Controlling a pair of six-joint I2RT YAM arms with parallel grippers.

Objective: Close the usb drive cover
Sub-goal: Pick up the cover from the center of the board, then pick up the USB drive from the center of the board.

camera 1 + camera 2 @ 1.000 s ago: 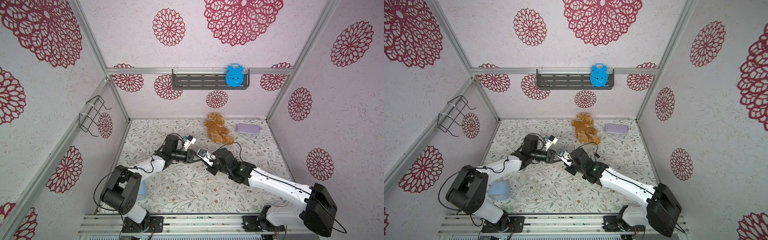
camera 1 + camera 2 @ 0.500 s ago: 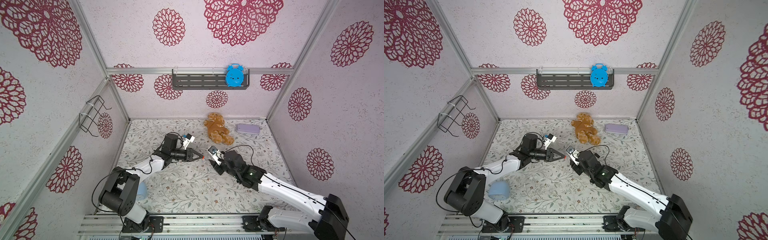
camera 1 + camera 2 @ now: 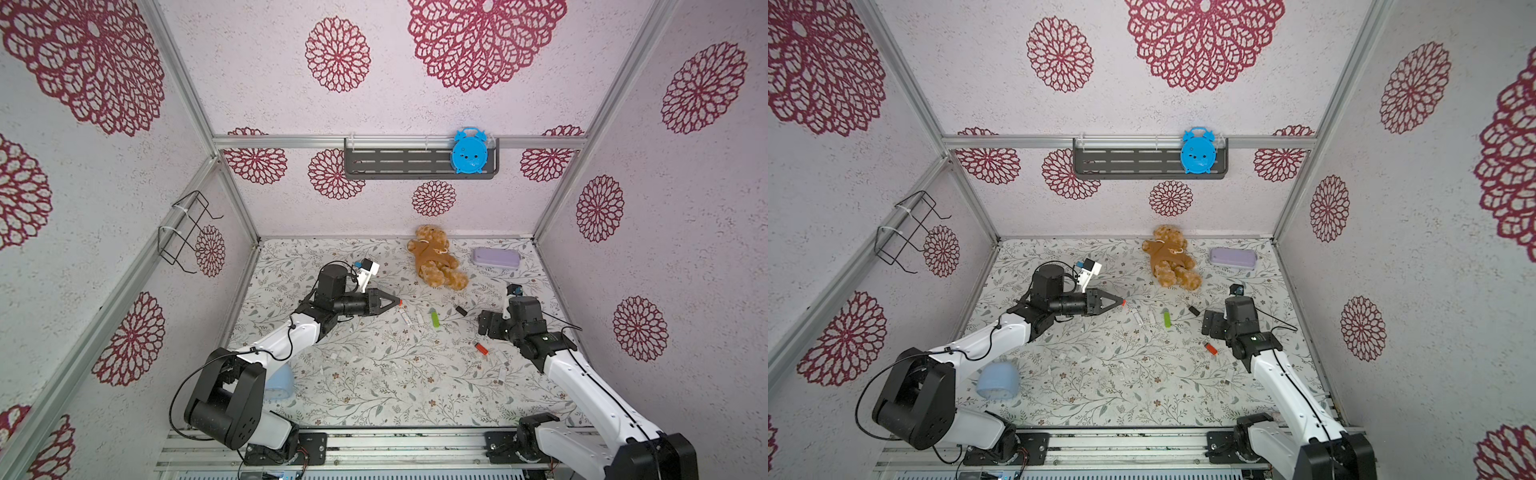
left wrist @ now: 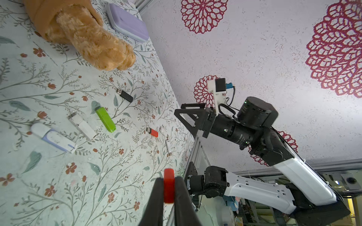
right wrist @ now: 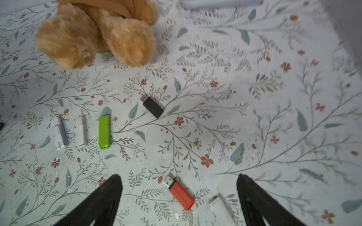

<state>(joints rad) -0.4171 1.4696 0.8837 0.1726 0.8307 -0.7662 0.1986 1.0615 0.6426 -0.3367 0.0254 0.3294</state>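
My left gripper (image 4: 168,183) is shut on a small red usb drive cover (image 4: 168,187), held above the floral table; in both top views it shows as a red dot at the fingertips (image 3: 399,302) (image 3: 1122,302). The red usb drive (image 5: 181,193) lies flat on the table with its metal plug bare, also visible in both top views (image 3: 481,348) (image 3: 1211,348). My right gripper (image 5: 178,176) hangs open over that drive, one finger on each side, touching nothing. In a top view the right gripper (image 3: 485,325) stands far right of the left one.
A green drive (image 3: 434,319), a black drive (image 3: 460,310) and two white drives (image 3: 405,318) lie mid-table. Another white drive (image 5: 217,203) lies beside the red one. A teddy bear (image 3: 436,262) and purple case (image 3: 496,257) sit at the back, a pale blue cup (image 3: 998,380) at the front left.
The right gripper drew away from the left one to the right and opened wide. The red drive now lies on the table. The left gripper stayed shut on the red cover.
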